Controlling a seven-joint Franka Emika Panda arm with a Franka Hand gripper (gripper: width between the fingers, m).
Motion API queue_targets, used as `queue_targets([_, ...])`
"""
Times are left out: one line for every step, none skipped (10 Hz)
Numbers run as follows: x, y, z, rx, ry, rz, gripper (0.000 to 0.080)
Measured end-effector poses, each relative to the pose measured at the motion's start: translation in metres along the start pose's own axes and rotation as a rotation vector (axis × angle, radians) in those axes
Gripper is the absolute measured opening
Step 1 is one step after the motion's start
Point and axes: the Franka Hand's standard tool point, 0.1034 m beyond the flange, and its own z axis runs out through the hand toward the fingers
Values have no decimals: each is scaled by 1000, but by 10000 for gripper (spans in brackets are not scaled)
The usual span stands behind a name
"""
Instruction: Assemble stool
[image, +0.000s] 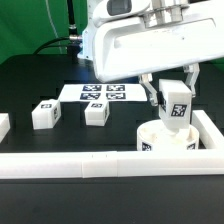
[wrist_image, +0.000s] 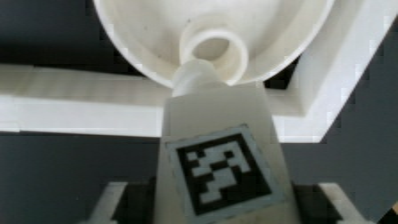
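Observation:
The round white seat (image: 165, 138) stands at the exterior view's right, in the corner of the white rails. My gripper (image: 175, 108) is shut on a white tagged leg (image: 177, 106) and holds it over the seat. In the wrist view the leg (wrist_image: 217, 140) runs from between my fingers (wrist_image: 111, 200) to the seat (wrist_image: 160, 35), with its tip at a round socket (wrist_image: 217, 45). I cannot tell whether the tip touches it. Two more tagged legs (image: 45, 114) (image: 96, 113) lie on the black table at the exterior view's left and middle.
Long white rails (image: 90, 166) run along the front and the exterior view's right side (image: 208, 125). The marker board (image: 98, 93) lies flat behind the loose legs. Another white piece (image: 3, 125) shows at the exterior view's left edge.

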Motion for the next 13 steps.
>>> queue_targets([0,-1,-1,2,-4,-1,325])
queue_targets([-1,0,1,2,-6,0,325])
queue_targets([-1,0,1,2,-7,0,325])
queue_targets([-2,0,2,3,-8,-1,325])
queue_targets([-3,0,4,3,-11,-1,325])
queue_targets([-4,-2,6,5,-13,-2,325])
queue_targets([-6,-2,9,6,-17,-2,325])
queue_targets([-7,-3,12,6,-18,-2,325])
queue_targets([-8,-2,16,6,-19,-3,325])
queue_targets([-9,-1,19,7,-22,-4,325])
queue_targets([-10,-1,20,7,-24,-4,325])
queue_targets([-10,-2,21,7,-21,-5,325])
queue_targets([-10,-2,21,5,-17,-5,325])
